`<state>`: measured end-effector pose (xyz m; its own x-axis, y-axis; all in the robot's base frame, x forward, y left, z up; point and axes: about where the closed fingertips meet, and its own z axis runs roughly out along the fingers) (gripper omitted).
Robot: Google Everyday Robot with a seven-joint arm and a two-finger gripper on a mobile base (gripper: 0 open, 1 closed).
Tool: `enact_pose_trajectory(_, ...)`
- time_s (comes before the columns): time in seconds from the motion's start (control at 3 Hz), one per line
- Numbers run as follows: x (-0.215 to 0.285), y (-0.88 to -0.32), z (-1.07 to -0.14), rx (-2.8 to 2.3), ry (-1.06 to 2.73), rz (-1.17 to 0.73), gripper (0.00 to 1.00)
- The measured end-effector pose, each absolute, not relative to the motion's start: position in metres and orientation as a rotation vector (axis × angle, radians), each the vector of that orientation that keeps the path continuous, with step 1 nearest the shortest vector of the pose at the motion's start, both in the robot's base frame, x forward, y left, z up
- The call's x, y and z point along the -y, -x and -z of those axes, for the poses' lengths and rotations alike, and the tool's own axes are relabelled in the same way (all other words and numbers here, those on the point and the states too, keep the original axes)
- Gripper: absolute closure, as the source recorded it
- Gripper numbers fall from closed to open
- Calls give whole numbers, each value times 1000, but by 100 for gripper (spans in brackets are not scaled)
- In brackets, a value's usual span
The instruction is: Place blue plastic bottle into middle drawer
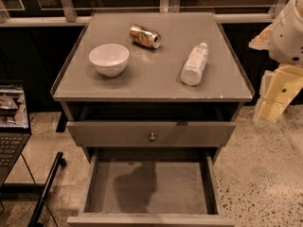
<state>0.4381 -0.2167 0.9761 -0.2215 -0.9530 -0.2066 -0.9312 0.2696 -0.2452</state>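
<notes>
So, going from the far side over towards the gripper: way off at the picture's left edge, as far from the gripper as anything gets, there's an open laptop [12,115] with its screen lit. Next in, a white bowl [109,59] sits upright on the grey table [156,86], well apart from the gripper. A bit nearer and further back, a gold-brown can [145,36] lies on its side, open end facing the gripper's side.

Under the table top, roughly mid-picture, there's a drawer front [118,134] with a small round knob [152,136], poking out just a little. Below that the middle drawer [90,186] is pulled right out, a flat grey tray with low walls and a dark shadow on its floor. It sits lower in the picture than the gripper and off to its left.

The blue plastic bottle [194,64] is the closest thing to the gripper. It's lying on its side on the table, white cap pointing to the back, base towards the front edge, not touching the can or the bowl.

The gripper [277,96] itself hangs off the table's right side, by the front corner, above the speckled floor [265,174], clear of the bottle. It's open.
</notes>
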Motion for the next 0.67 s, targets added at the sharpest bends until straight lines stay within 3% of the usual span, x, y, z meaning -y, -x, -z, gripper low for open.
enact_pose_trajectory(0.67, 217, -442, -979, -2222, 1696, 106, 0)
